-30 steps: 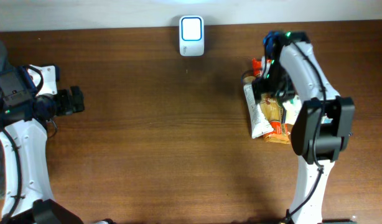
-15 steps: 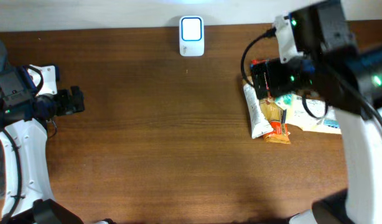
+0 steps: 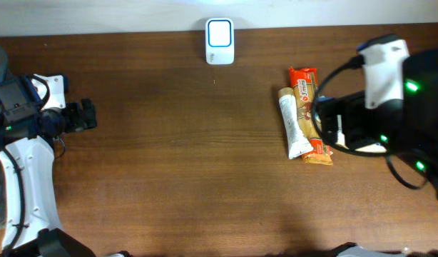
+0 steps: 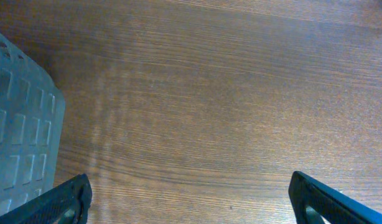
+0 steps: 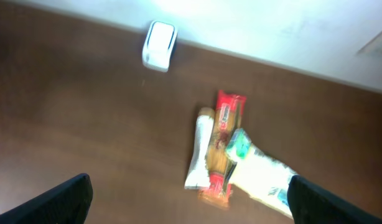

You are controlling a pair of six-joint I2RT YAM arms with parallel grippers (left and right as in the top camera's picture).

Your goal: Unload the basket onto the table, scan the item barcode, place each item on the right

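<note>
1. Left gripper [image 4: 191, 198] is seen at the left side of the table [image 4: 197, 93], fingers spread wide, nothing held.
2. Right gripper [image 5: 191, 204] is held high above the table, fingers spread, nothing pinched.
3. Items are found on the right side: red snack bar [image 3: 304, 89] touching white pouch [image 3: 293, 128], white-green packet [image 5: 260, 177] lying against the bar.
4. Scanner [image 3: 220, 41] is located at the far edge, centre, well apart from the items.
</note>
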